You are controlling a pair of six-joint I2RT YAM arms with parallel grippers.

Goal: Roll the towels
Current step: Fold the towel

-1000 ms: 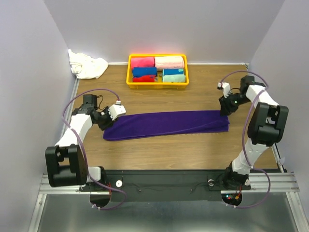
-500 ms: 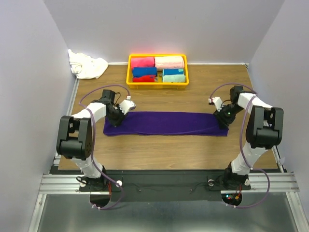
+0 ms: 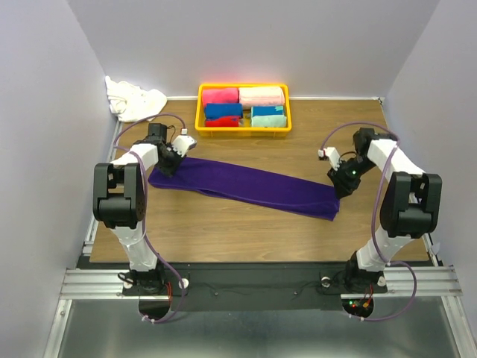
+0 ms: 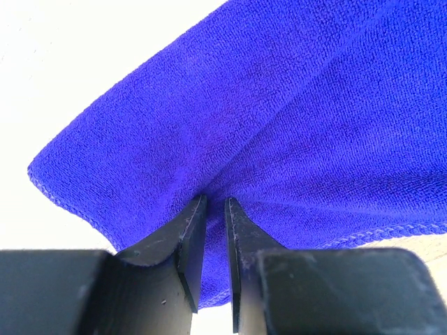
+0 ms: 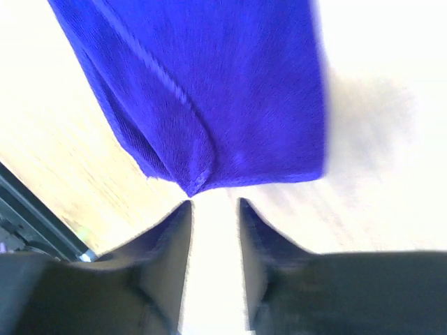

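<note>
The purple towel (image 3: 246, 190) lies as a long flat strip slanting across the wooden table, its left end farther back than its right. My left gripper (image 3: 170, 160) is at that left end; in the left wrist view its jaws (image 4: 215, 200) pinch a fold of the purple cloth (image 4: 279, 105). My right gripper (image 3: 341, 183) hovers by the right end. In the right wrist view it (image 5: 214, 202) stands open, with the towel's corner (image 5: 209, 84) just beyond the fingertips and nothing between them. The white towel (image 3: 134, 101) sits crumpled in the back left corner.
A yellow basket (image 3: 242, 128) at the back centre holds rolled pink, red, blue and teal towels. Grey walls close in the table on the left, right and back. Both arm bases stand at the near edge.
My left gripper has pulled the towel's left end back and to the left, so the strip now lies slanted. The right end has slid nearer and lies free in front of the right gripper.
</note>
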